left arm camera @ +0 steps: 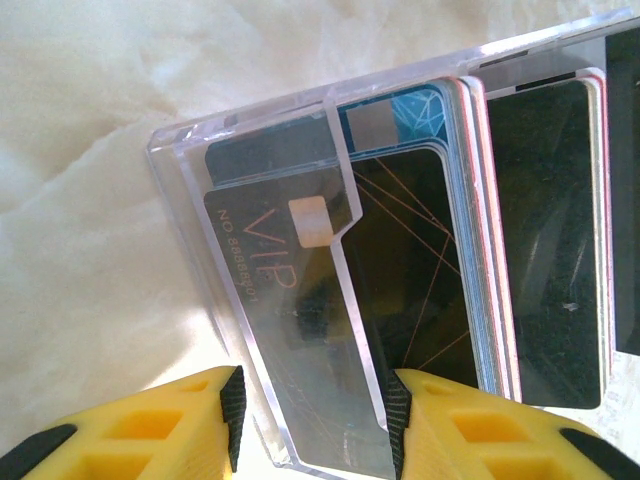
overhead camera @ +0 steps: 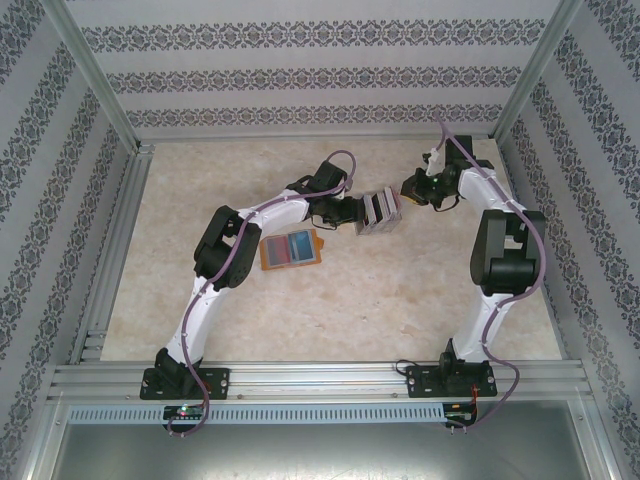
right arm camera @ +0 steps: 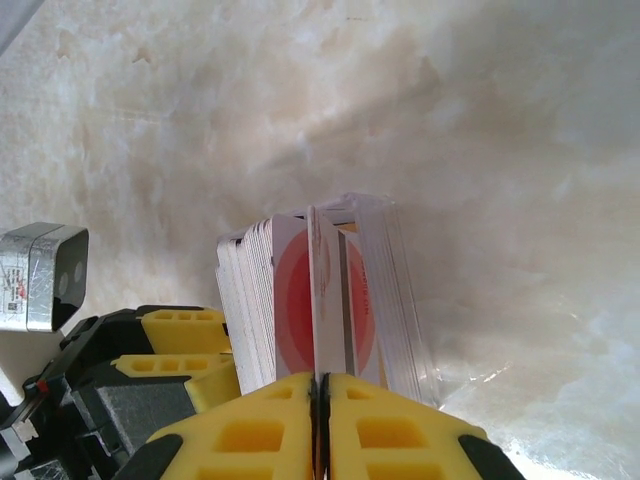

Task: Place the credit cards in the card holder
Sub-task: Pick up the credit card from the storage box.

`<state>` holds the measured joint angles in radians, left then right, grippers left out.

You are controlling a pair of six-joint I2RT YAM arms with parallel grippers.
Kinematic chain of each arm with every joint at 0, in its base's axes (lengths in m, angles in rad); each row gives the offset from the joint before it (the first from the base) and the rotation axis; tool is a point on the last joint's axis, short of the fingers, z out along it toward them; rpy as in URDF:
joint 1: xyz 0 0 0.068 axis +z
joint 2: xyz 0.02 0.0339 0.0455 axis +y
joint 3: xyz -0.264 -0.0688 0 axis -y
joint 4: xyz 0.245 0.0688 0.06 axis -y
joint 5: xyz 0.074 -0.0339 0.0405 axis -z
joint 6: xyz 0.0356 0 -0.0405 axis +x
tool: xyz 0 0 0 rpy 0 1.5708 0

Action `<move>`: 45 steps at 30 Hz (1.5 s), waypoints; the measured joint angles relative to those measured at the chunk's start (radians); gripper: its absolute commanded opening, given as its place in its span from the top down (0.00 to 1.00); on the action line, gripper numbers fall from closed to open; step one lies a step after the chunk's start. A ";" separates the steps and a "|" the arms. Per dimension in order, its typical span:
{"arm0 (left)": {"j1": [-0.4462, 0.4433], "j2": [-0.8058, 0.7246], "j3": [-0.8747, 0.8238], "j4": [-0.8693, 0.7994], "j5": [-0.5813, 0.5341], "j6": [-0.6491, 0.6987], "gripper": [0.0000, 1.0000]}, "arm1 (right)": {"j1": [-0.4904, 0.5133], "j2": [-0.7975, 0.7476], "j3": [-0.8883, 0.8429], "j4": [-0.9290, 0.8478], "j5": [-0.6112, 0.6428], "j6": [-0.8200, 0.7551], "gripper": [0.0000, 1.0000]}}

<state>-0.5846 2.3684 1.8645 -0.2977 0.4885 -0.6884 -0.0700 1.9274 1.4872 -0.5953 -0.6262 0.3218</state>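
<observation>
Clear-cased credit cards [left arm camera: 400, 270] between jaws

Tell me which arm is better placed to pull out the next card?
Right, I think. The right gripper is shut on one card of the stack; the left gripper is busy clamping the clear case that holds them.

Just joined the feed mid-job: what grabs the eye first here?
The left tool and right tool meet at the credit cards, far mid-table. The left clamps the clear plastic case around them, and the right pinches a single card's edge. The orange card holder lies open on the table, left of the cards and nearer.
</observation>
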 measured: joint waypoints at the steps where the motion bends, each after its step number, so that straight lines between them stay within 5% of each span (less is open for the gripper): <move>1: 0.000 0.000 0.000 0.000 0.000 0.000 0.56 | 0.000 -0.006 0.000 -0.003 0.006 -0.004 0.88; 16: -0.001 0.000 0.000 -0.001 -0.003 0.001 0.56 | -0.005 -0.168 -0.034 -0.027 0.095 -0.032 0.88; 27: 0.004 -0.053 -0.071 0.020 -0.011 -0.008 0.56 | 0.014 -0.254 -0.154 0.093 0.016 0.005 0.88; 45: 0.197 -0.432 -0.552 0.047 -0.058 -0.025 0.56 | 0.376 -0.269 -0.414 0.491 -0.067 0.190 0.88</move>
<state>-0.3874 1.9366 1.3121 -0.2512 0.4301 -0.7132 0.3061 1.6588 1.0729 -0.1047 -0.6930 0.5114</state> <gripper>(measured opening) 0.444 0.119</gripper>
